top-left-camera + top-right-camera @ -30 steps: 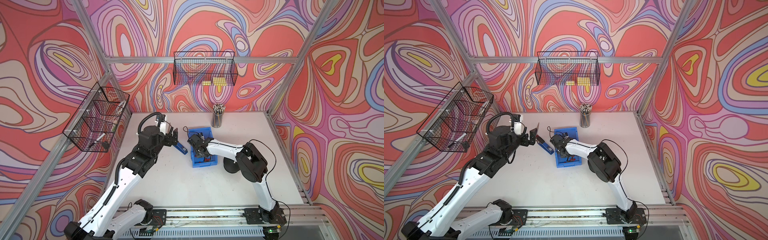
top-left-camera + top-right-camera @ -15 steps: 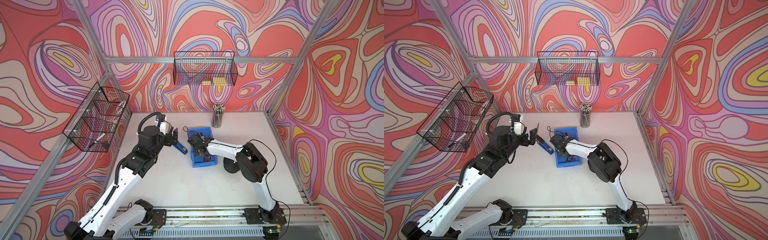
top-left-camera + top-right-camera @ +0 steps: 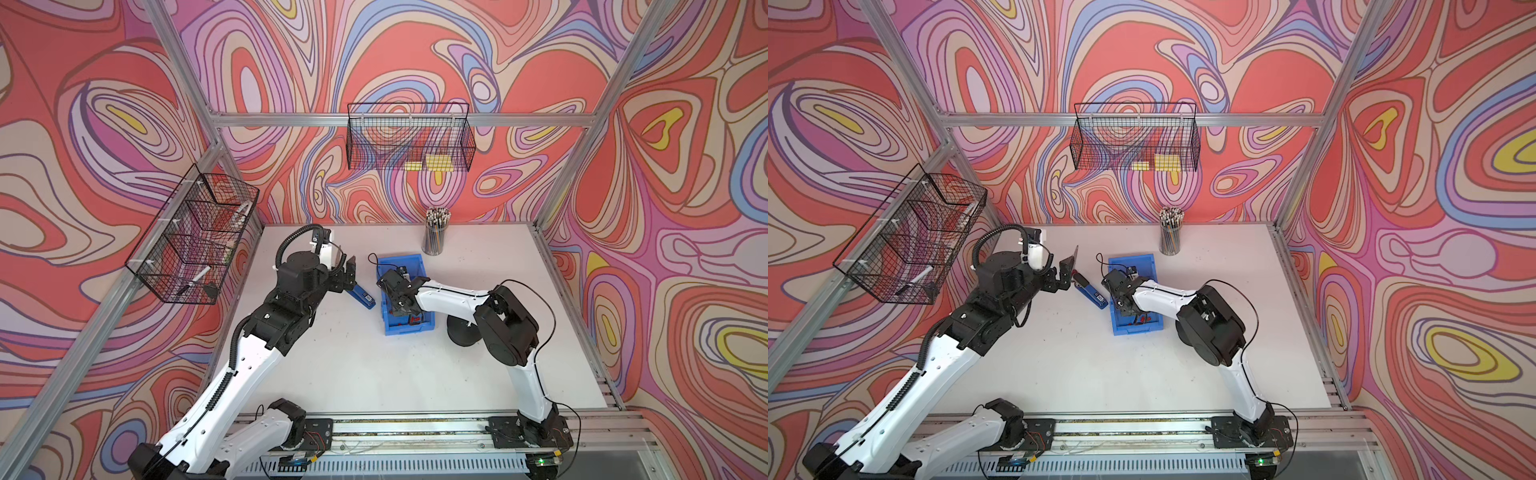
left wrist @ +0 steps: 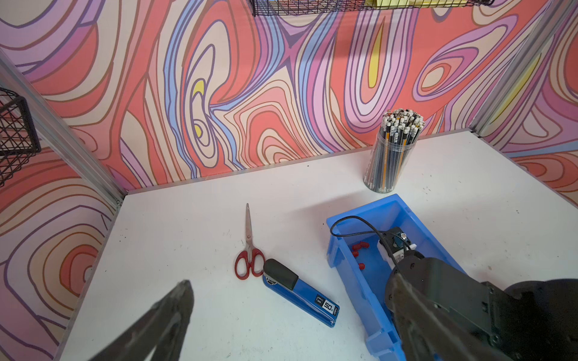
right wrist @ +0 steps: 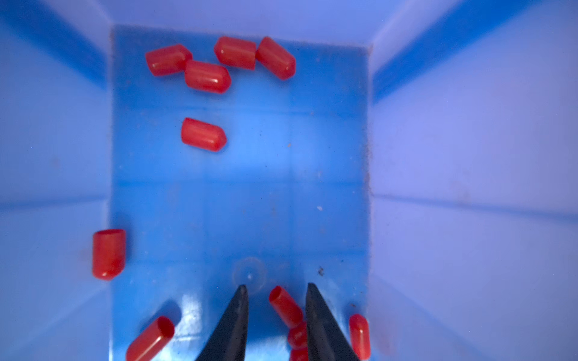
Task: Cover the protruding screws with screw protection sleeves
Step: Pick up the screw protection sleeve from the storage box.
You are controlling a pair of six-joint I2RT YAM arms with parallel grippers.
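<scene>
Several red screw protection sleeves (image 5: 203, 135) lie loose on the floor of a blue bin (image 5: 469, 156), seen in both top views (image 3: 409, 328) (image 3: 1133, 330). My right gripper (image 5: 276, 285) reaches down into the bin (image 3: 401, 309). Its jaws stand a little apart with one sleeve (image 5: 286, 308) lying between them, close to one finger and clear of the other. My left gripper (image 4: 291, 281) hangs wide open and holds nothing, above the table left of the bin (image 3: 351, 276). A black round base (image 3: 461, 332) shows beside the bin, half hidden by my right arm. The protruding screws are hidden.
A blue stapler (image 4: 303, 297) and red-handled scissors (image 4: 248, 250) lie on the white table between my left gripper and the bin. A clear cup of pencils (image 3: 434, 232) stands at the back. Wire baskets hang on the left wall (image 3: 195, 237) and back wall (image 3: 409, 137).
</scene>
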